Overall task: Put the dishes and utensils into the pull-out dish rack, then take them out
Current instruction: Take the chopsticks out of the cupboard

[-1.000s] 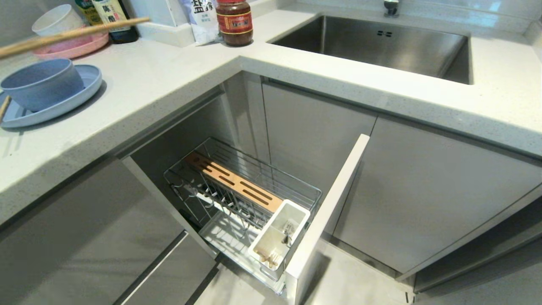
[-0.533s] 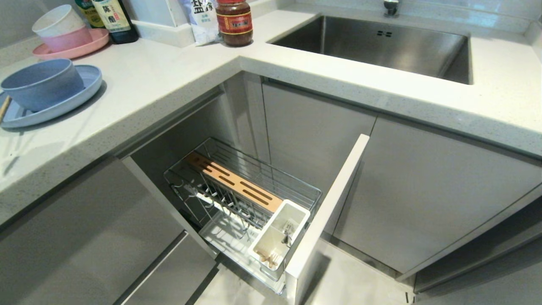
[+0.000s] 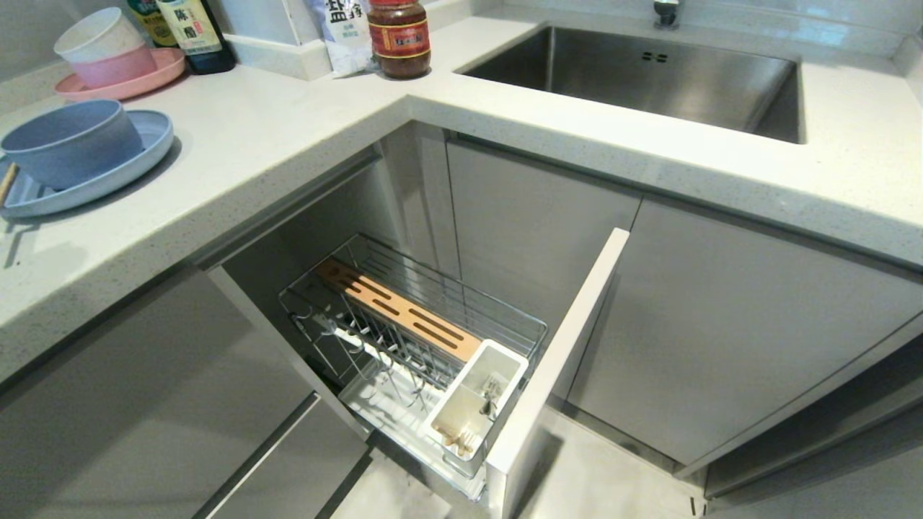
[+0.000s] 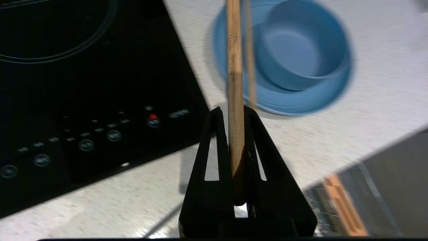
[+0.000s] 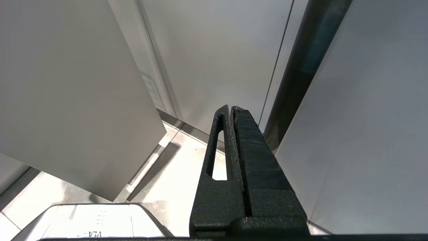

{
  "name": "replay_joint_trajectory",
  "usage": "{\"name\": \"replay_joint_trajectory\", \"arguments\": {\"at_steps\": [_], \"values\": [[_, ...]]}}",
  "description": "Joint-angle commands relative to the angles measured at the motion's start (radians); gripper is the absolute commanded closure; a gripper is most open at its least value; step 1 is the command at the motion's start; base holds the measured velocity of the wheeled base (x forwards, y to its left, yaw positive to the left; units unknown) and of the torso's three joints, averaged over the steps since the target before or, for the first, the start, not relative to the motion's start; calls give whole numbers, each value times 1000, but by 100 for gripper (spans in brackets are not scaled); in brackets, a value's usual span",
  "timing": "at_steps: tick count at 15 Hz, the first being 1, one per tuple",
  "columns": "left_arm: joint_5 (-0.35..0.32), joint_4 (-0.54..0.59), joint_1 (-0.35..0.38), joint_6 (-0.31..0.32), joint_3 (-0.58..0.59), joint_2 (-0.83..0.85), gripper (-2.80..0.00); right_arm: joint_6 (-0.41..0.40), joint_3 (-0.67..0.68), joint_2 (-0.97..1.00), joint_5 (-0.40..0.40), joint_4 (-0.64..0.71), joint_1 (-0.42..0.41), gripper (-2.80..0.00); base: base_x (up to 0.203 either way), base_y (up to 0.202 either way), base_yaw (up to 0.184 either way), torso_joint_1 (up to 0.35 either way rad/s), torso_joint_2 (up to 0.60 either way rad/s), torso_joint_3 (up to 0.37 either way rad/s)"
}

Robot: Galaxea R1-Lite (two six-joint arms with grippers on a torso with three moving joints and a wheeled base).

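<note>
My left gripper (image 4: pixel 233 110) is shut on a wooden chopstick (image 4: pixel 234 67), held above the counter just short of the light-blue plate (image 4: pixel 234 90). The blue-grey bowl (image 4: pixel 301 47) stands on that plate. A second chopstick (image 4: pixel 249 57) shows over the plate; whether it is held I cannot tell. In the head view the plate (image 3: pixel 155 137), the bowl (image 3: pixel 68 140) and a chopstick tip (image 3: pixel 6 189) sit far left; neither arm shows there. The dish rack (image 3: pixel 461 303) is pulled out, a fork (image 3: pixel 492 395) in its white cup (image 3: pixel 505 357). My right gripper (image 5: pixel 231 107) is shut and empty.
A black cooktop (image 4: pixel 83 83) lies beside the plate. A pink plate with stacked bowls (image 3: pixel 108 58), bottles and a red-lidded jar (image 3: pixel 399 36) stand at the back. The sink (image 3: pixel 649 72) is to the right. The rack's front panel (image 3: pixel 562 346) juts out among grey cabinet doors (image 3: pixel 721 310).
A second ago the held chopstick crossed the upper left of the head view; it has since left that view to the left. Plate, bowl and rack have not moved.
</note>
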Motion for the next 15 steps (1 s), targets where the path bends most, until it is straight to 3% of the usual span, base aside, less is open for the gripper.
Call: {"name": "replay_joint_trajectory", "arguments": {"at_steps": [1, 3, 9, 15], "values": [[37, 3, 6, 62, 22, 89, 0, 0, 2, -4, 0, 0, 0, 0, 0, 0, 0, 0, 0, 0], [59, 7, 5, 151, 53, 118, 0, -1, 2, -4, 0, 0, 0, 0, 0, 0, 0, 0, 0, 0], [142, 3, -23, 200, 89, 156, 0, 1, 2, -4, 0, 0, 0, 0, 0, 0, 0, 0, 0, 0], [143, -44, -84, 195, 114, 160, 0, 1, 2, -4, 0, -1, 0, 0, 0, 0, 0, 0, 0, 0]]}}
